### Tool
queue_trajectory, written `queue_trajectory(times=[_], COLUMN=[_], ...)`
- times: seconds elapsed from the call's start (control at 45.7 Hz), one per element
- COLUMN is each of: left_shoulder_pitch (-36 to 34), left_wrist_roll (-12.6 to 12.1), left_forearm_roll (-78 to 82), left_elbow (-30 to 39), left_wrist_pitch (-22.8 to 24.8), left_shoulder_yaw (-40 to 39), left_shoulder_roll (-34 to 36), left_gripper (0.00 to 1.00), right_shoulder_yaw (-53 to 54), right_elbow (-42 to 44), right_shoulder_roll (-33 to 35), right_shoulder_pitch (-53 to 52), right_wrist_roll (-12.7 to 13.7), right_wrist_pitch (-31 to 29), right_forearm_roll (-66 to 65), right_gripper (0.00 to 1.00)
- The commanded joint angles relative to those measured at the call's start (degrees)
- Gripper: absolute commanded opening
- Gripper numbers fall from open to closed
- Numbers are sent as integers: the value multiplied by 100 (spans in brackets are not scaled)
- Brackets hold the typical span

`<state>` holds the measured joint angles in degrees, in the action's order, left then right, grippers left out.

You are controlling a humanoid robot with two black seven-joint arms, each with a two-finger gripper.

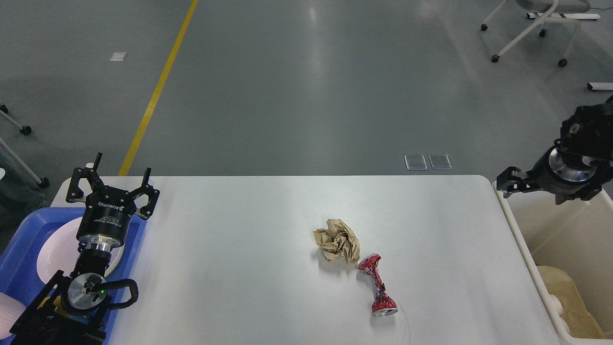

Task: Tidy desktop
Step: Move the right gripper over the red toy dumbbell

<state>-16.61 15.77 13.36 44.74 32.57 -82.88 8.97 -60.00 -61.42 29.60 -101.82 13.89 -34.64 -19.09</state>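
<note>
The white desktop (239, 268) fills the lower middle of the head view. A crumpled brown paper ball (337, 246) lies right of its centre. Just beside it, nearer me, a crushed red can (378, 286) lies on its side. My left gripper (123, 164) stands open and empty over the desktop's far left corner, above the blue tray. My right gripper (510, 179) hangs over the far left rim of the cream bin, well apart from the paper and the can. It is small and dark, so its fingers cannot be told apart.
A blue tray (28, 225) holding a white plate (60, 249) sits at the left edge under my left arm. The cream bin (531, 258) stands off the right end with pale crumpled rubbish (567, 302) inside. Rolling chair legs (527, 33) stand on the grey floor beyond.
</note>
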Motion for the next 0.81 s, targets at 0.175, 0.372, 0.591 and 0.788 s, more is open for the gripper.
queue_trajectory(times=[0.175,0.372,0.591,0.788], left_shoulder_pitch=[0,0,0,0], left_wrist_roll=[5,-4,-4,5], left_forearm_roll=[0,0,0,0], left_elbow=[0,0,0,0], left_wrist_pitch=[-5,-5,-5,-5], left_shoulder_yaw=[0,0,0,0], left_shoulder_roll=[-1,-1,-1,-1], left_gripper=[96,96,96,96], right_shoulder_yaw=[-838,-856,-900,-882], right_elbow=[-1978,-3217,-3675,-3658], right_shoulder_roll=[-1194,-1536,-2020,-2178], right_shoulder_pitch=[-2658,-3809,-4548,-4505], right_wrist_roll=[17,-79,-809,-809], right_wrist_pitch=[-701,-570,-324,-315], right_forearm_roll=[1292,1732,2199,2208], right_gripper=[100,100,100,100])
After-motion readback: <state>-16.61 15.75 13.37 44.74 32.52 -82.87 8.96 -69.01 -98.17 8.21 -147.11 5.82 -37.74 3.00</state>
